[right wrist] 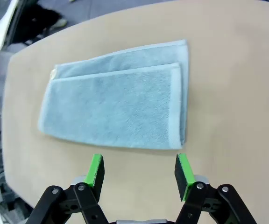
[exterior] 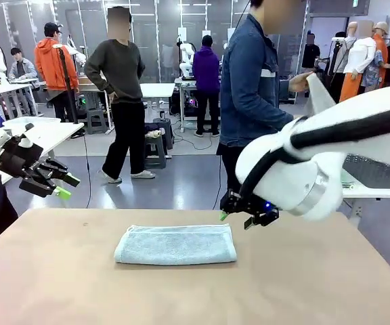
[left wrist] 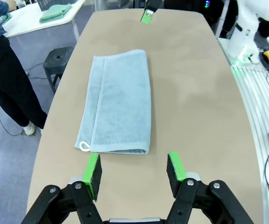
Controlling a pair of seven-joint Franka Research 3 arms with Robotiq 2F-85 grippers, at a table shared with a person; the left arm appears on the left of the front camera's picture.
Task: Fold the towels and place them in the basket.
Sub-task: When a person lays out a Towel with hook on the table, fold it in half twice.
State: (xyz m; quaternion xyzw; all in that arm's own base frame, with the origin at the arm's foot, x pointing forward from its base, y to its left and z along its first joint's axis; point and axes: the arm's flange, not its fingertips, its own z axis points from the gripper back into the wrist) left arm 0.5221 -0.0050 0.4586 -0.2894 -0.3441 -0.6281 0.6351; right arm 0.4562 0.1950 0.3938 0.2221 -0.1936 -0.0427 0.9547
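A light blue towel (exterior: pixel 175 245) lies folded into a long strip in the middle of the tan table (exterior: pixel 59 284). In the left wrist view the towel (left wrist: pixel 118 102) has a small white loop (left wrist: pixel 84 146) at its near corner. My left gripper (exterior: pixel 68 187) hangs open above the table's left edge, and its pads (left wrist: pixel 93 172) stand apart just short of the towel's end. My right gripper (exterior: pixel 235 219) hovers open just beyond the towel's right end, above bare table. A green towel (left wrist: pixel 55 11) lies on a white side table, next to a dark latticed basket (left wrist: pixel 48 3).
A person in a denim jacket (exterior: pixel 249 81) stands at the table's far edge, turned to the right. My right arm's white body (exterior: pixel 317 162) fills the right side. Other people and tables stand farther back. A white robot base (left wrist: pixel 249 32) stands beside the table.
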